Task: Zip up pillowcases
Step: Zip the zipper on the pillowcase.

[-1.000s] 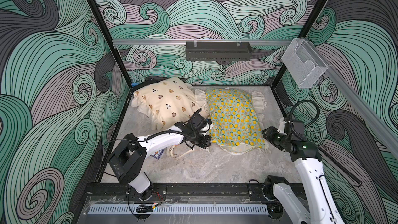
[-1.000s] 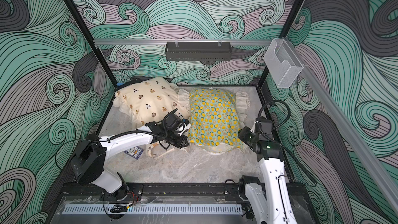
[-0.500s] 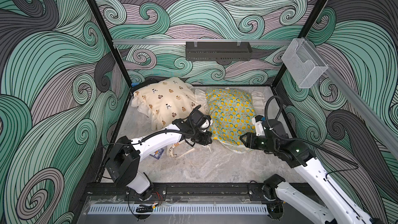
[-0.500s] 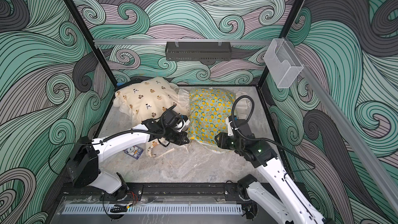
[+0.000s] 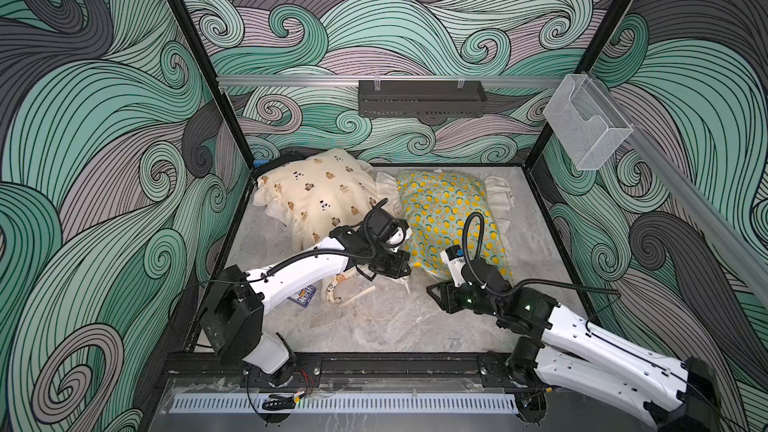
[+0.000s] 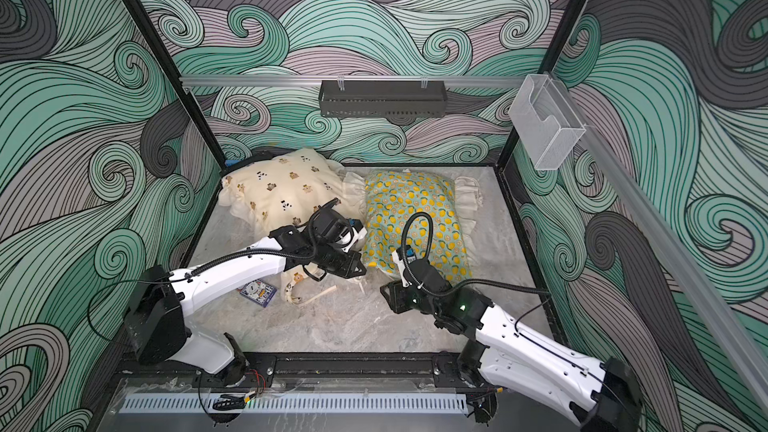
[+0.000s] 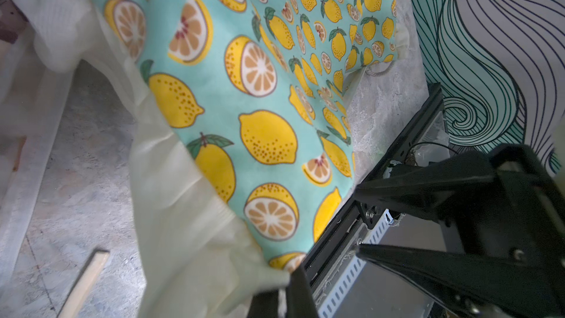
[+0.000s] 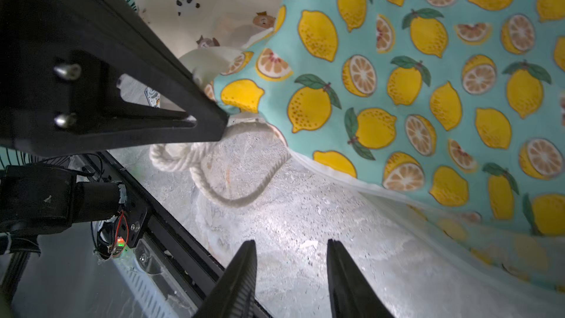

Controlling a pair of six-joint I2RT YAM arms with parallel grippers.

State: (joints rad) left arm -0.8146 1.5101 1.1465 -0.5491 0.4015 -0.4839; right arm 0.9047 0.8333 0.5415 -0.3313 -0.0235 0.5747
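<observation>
At the far left of the marble table [image 5: 374,326] the bear pillowcase [image 5: 316,197] is laid, the cream ruffle at the near corner of the lemon pillowcase [image 5: 444,214] beside it is clamped by the left gripper [image 5: 401,270], and the right gripper [image 8: 290,243] is held with jaws apart just beside its near edge.

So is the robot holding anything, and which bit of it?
The left gripper is pinching the lemon pillowcase by the cream ruffle at its near corner. The right gripper has open jaws and holds nothing.
</observation>
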